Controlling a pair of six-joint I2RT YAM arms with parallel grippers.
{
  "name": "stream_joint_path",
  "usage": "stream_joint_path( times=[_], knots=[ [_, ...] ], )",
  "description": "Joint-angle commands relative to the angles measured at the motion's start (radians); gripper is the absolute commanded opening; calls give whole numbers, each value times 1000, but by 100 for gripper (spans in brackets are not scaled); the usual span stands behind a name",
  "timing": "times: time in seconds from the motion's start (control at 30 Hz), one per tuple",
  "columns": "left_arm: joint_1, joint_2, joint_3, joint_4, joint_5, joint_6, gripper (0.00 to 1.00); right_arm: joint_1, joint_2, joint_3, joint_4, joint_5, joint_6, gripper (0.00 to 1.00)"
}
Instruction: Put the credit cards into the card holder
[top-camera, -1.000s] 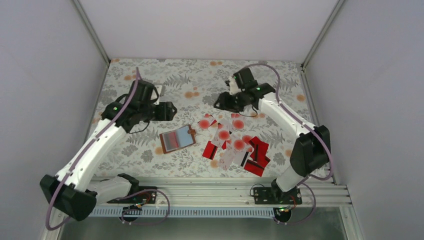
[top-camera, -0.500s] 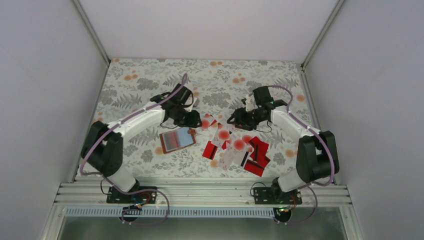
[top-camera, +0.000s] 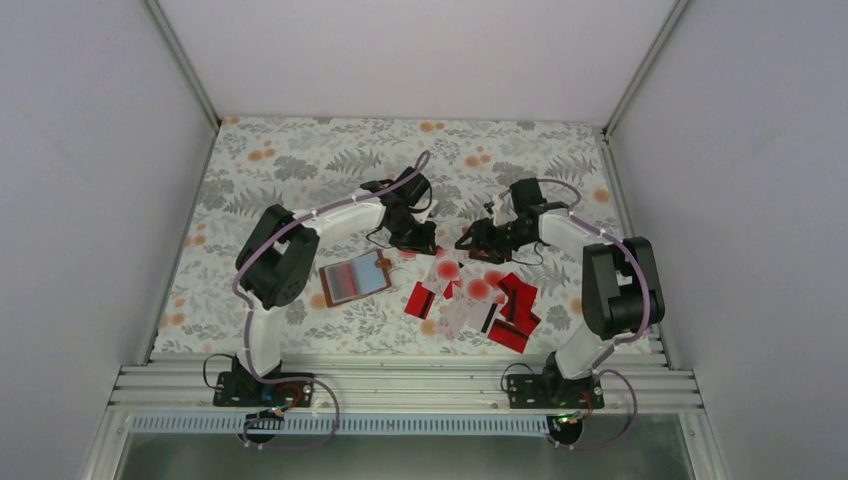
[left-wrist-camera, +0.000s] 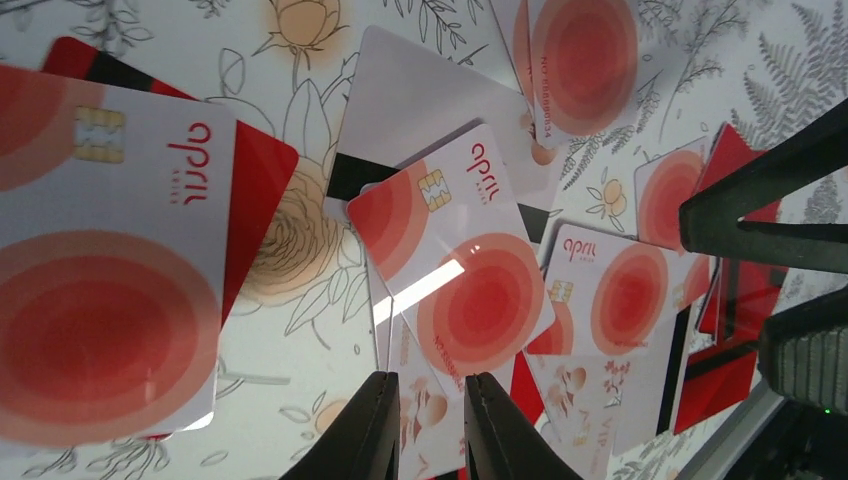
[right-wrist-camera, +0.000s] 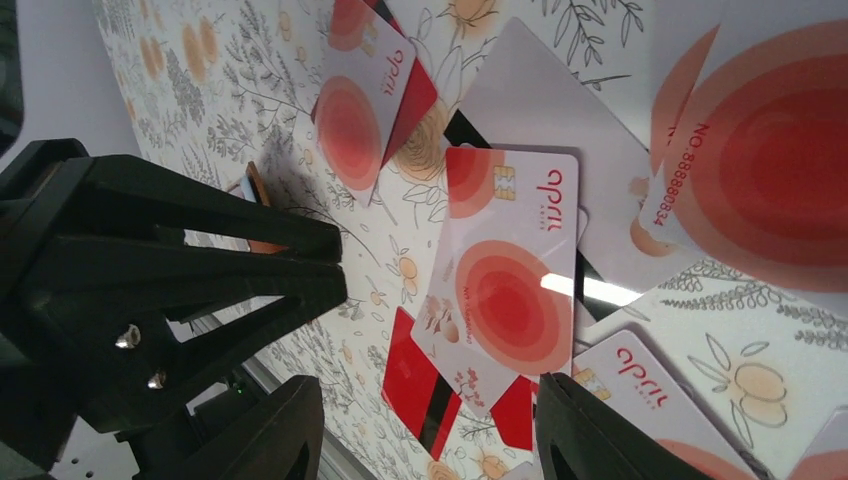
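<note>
In the top view, the small brown leather-like folding card holder (top-camera: 354, 279) lies open left of centre on the grey flower-printed tablecloth (top-camera: 300, 170), its pale blue-grey inside facing up. Just up and right of it my left pincer (top-camera: 424, 246) hangs low over the cloth. My right pincer (top-camera: 466, 241) faces it from the right, near but not touching. Below and right of both lie the thin flat credit cards (top-camera: 478, 290). Some are solid red with a dark stripe and some are white with red round blotches. They overlap in a loose heap, all of them outside the card holder.

In my left wrist view, a big white blotched card (left-wrist-camera: 100, 290) at the far left carries a gold chip and the red word "april", and it lies on a red card. At centre a second "april" card (left-wrist-camera: 455, 270) lies across a white one with a black stripe. My left fingers (left-wrist-camera: 375, 440), bottom centre, stand a narrow slit apart and grip nothing. At the top a card bears a number starting "NO", the rest blurred.

In my right wrist view, the left pincer fills the left side. At centre is an "april" card (right-wrist-camera: 510, 280), and at the upper right a card reads "NO-8888", with the last digits unclear. My right fingers (right-wrist-camera: 270, 430) are spread wide, with nothing between them.
</note>
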Motion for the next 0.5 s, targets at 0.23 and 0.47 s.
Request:
stream_joint_path(
  times=[0.23, 0.47],
  knots=[
    [-26, 62, 17, -35, -5, 24, 14, -12, 114, -7, 63, -67, -49, 54],
    [-36, 87, 13, -24, 0, 33, 13, -12, 145, 0, 83, -78, -54, 54]
  ],
)
